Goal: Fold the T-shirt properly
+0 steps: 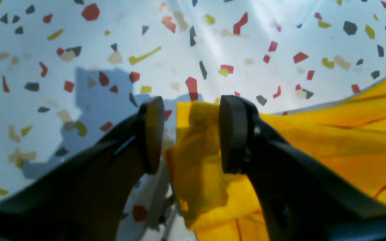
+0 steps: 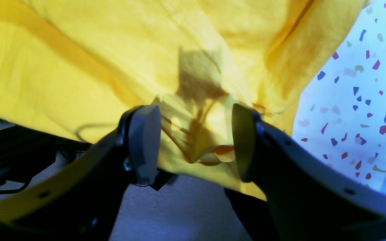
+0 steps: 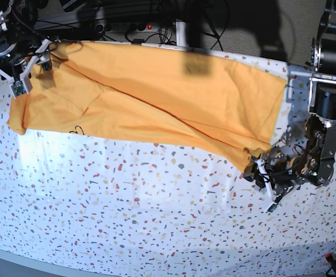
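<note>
The mustard orange-yellow T-shirt (image 3: pixel 156 98) lies spread across the far half of the speckled table, plain side up with creases. A small piece of black script shows at the near edge, toward the left, but no neck tag shows. My left gripper (image 3: pixel 259 173) is at the shirt's near right corner. In the left wrist view the left gripper (image 1: pixel 192 134) is open, with that loose corner (image 1: pixel 199 150) between its fingers. My right gripper (image 3: pixel 29 72) is at the shirt's far left corner. In the right wrist view the right gripper (image 2: pixel 193 144) is open, its fingers on either side of a bunched fold of the shirt (image 2: pixel 193 134) at the table's back edge.
The white tablecloth with coloured flecks (image 3: pixel 144 213) covers the table in front of the shirt. Cables and a power strip (image 3: pixel 139 26) lie behind the back edge. The left arm's mount (image 3: pixel 329 86) stands at the right edge.
</note>
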### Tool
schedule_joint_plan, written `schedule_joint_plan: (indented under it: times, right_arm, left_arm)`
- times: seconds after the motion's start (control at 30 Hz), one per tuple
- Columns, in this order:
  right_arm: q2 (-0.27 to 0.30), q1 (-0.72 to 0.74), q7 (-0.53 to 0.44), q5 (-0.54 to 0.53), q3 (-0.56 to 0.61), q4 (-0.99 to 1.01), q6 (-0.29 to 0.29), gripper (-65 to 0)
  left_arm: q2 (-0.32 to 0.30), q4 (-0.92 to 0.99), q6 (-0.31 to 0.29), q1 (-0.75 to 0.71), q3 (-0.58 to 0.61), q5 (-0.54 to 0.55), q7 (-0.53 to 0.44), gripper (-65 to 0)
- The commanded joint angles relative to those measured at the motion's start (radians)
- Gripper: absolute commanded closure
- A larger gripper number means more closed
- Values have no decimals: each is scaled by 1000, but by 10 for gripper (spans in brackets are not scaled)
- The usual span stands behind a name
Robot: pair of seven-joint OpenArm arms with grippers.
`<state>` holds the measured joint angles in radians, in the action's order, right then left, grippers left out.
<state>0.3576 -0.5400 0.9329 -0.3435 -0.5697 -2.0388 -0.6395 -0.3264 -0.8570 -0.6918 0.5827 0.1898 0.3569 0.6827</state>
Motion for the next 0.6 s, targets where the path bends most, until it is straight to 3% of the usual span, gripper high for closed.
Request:
schedule_joint_plan:
  times: [0.0, 0.57]
  right_arm:
    - [14, 0, -16, -5, -9, -14, 12, -340]
    - [14, 11, -15, -5, -9, -14, 12, -340]
  left_arm:
    - [-9, -13, -6, 34, -6, 11, -21, -265]
    - [-9, -13, -6, 29, -6, 11, -3, -265]
